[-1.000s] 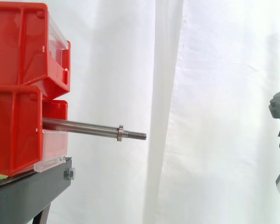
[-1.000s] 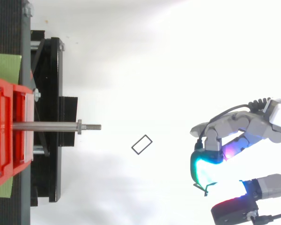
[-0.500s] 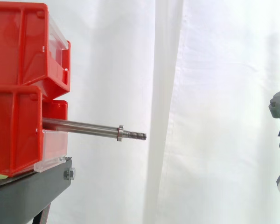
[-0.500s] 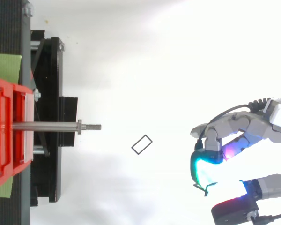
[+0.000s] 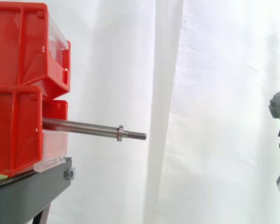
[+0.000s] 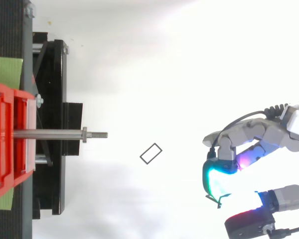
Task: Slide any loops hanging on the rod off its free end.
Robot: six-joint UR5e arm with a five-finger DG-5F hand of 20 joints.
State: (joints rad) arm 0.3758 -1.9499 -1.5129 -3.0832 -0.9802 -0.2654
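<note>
1. the red bins [image 5: 18,84] sit at left, unmoved.
2. the hand [image 6: 259,134] hangs well apart at right, unchanged; you cannot tell whether it holds anything.
3. the rod [image 5: 84,126] juts out bare.
4. a small loop [image 6: 151,153] lies beyond its free end, so your task looks done.

A white curtain [image 5: 214,93] closes off the background, hanging in soft vertical folds, with one deeper shaded fold down the middle of the frame. The light is bright and even. A black stand [image 5: 32,196] sits at lower left. Seen from above, it runs along the left edge over a plain white surface [image 6: 164,59].
</note>
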